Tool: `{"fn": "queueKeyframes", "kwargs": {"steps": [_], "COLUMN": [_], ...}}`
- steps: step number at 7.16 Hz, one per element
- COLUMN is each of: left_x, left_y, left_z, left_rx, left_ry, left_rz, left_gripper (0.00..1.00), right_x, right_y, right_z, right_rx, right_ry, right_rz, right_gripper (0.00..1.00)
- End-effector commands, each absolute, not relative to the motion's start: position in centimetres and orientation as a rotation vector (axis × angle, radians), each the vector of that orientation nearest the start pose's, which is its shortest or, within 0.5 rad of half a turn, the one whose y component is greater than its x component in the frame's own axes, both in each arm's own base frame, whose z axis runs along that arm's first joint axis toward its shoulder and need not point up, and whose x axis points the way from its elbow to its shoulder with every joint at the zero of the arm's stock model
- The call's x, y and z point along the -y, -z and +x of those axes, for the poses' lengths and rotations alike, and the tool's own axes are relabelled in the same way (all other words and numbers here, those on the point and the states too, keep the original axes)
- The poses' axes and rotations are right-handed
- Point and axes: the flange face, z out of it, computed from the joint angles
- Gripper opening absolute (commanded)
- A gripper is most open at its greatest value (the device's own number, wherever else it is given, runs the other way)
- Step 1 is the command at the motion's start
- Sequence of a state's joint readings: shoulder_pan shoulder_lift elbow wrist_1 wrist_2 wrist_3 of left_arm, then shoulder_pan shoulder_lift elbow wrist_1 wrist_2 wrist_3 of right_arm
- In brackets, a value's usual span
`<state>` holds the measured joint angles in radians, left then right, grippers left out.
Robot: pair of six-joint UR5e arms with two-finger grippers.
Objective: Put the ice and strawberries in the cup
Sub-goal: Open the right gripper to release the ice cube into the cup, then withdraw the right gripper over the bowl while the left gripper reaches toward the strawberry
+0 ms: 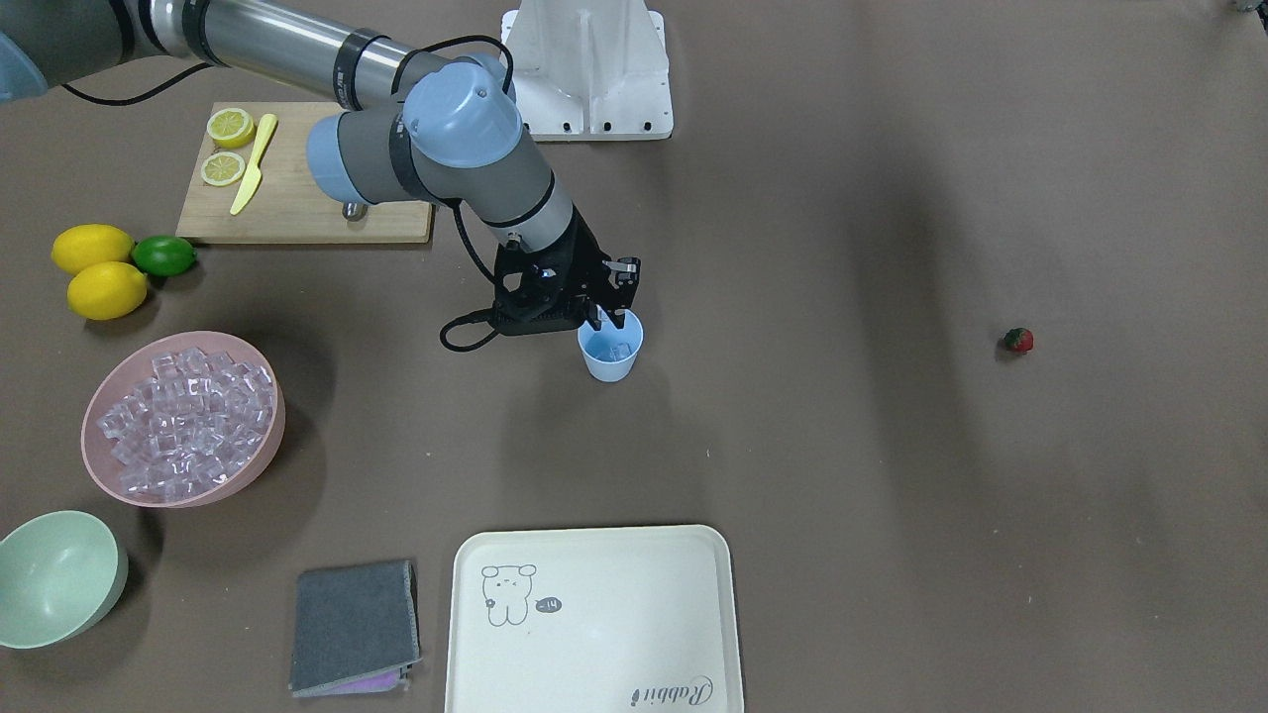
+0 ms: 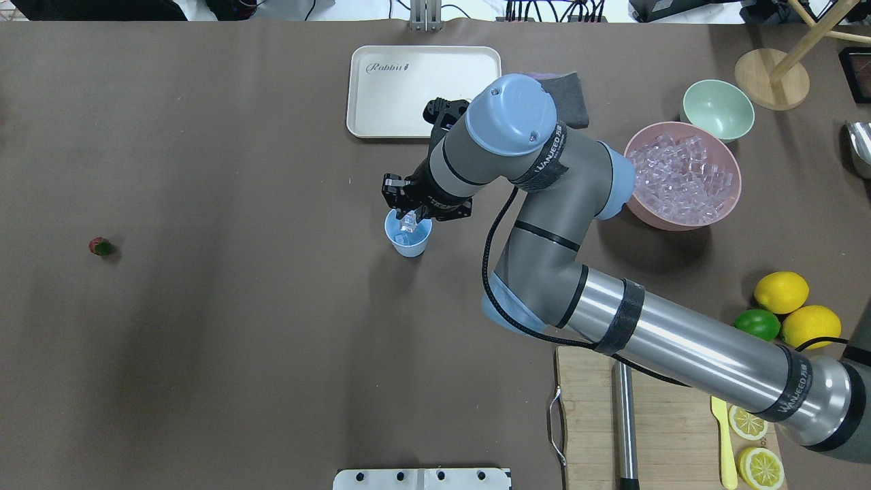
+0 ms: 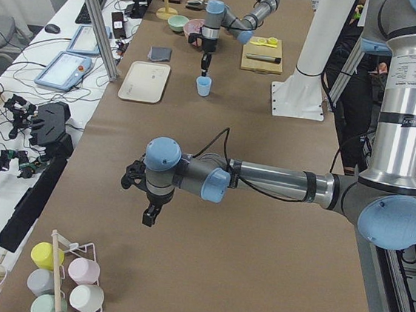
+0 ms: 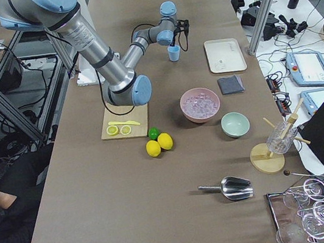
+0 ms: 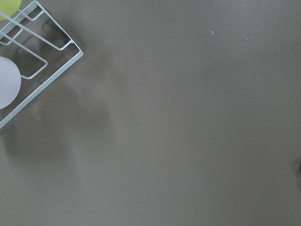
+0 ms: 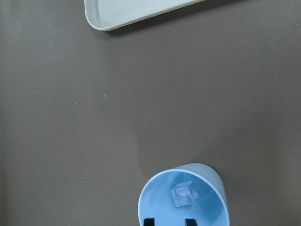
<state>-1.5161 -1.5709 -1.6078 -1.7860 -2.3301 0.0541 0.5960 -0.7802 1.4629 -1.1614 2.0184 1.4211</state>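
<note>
The light-blue cup stands mid-table; it also shows in the overhead view and the right wrist view. One clear ice cube lies inside it. My right gripper hangs just above the cup's rim, an ice cube pinched between its fingertips. More ice fills the pink bowl. The tiny red strawberry lies alone on the table, far from the cup. My left gripper hovers above bare table; I cannot tell whether it is open or shut.
A cream tray and a grey cloth lie at the operators' edge. A pale green bowl, lemons and a lime, and a cutting board stand on the right arm's side. A wire mug rack lies under the left wrist.
</note>
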Motion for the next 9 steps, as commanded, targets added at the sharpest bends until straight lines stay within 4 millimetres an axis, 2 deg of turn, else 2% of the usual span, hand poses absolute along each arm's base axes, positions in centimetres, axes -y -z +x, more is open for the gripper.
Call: {"fn": "queueKeyframes", "kwargs": {"steps": [1, 2, 3, 4, 5, 6, 7, 8, 9], "left_x": [51.0, 51.0, 51.0, 51.0, 51.4, 51.8, 52.2, 52.9, 53.1], "left_y": [-61.9, -61.9, -61.9, -61.9, -61.3, -60.0, -57.8, -55.4, -54.1], "left_z": [-3.7, -3.7, -3.7, -3.7, -3.6, -3.6, -2.8, 0.5, 1.8], "left_rx": [-0.756, -0.756, -0.756, -0.756, -0.758, -0.763, -0.764, -0.769, -0.779], "left_ry": [-0.2, -0.199, -0.199, -0.199, -0.202, -0.21, -0.242, -0.317, -0.354], "left_rz": [0.24, 0.239, 0.239, 0.241, 0.25, 0.273, 0.31, 0.33, 0.362], "left_gripper": [0.98, 0.98, 0.98, 0.98, 0.98, 0.98, 0.98, 0.98, 0.98], "right_x": [48.9, 49.1, 49.1, 49.1, 49.8, 51.2, 51.9, 51.3, 51.7], "right_y": [-17.0, -17.0, -16.8, -15.6, -14.8, -14.2, -15.4, -19.1, -22.1], "right_z": [-55.9, -56.0, -56.0, -55.5, -53.7, -49.6, -44.4, -39.0, -34.2], "right_rx": [1.131, 1.121, 1.127, 1.142, 1.165, 1.162, 1.139, 1.142, 1.142], "right_ry": [-0.157, -0.181, -0.181, -0.181, -0.172, -0.176, -0.196, -0.167, -0.167], "right_rz": [0.018, 0.042, 0.04, 0.041, 0.012, -0.044, -0.076, -0.065, -0.061], "right_gripper": [0.34, 0.98, 0.99, 0.99, 0.99, 0.99, 0.99, 0.99, 0.99]}}
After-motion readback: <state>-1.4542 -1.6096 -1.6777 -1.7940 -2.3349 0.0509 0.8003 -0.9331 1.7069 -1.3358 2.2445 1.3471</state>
